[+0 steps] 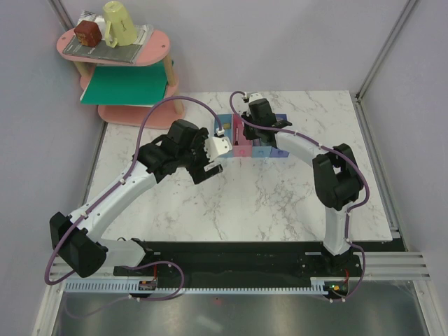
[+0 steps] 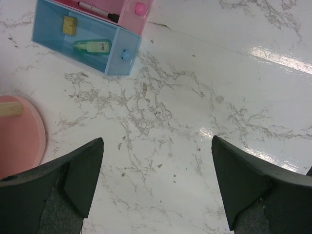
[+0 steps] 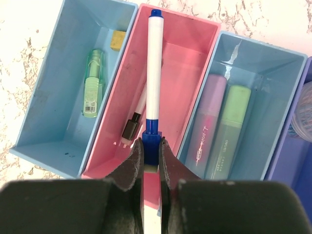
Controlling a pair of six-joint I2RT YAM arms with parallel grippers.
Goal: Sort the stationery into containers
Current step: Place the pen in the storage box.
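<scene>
While the right arm reaches over the row of four joined plastic bins [image 1: 260, 150] on the marble bench [image 1: 266, 203], the left arm sits just short. Left wrist: the left gripper [image 2: 157, 141] stands wide and empty over the bench. Right wrist: the right gripper [image 3: 151, 146] pinches the thin white blue-capped marker [image 3: 155, 68] by one end, its length aligned with the open pink bin [image 3: 187, 68] directly below.

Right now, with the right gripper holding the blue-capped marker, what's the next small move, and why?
Probably open the right gripper to release. The blue-capped marker it clamps appears to hang over the pink bin, where the black-capped marker lies, so it should drop in beside its match.
</scene>
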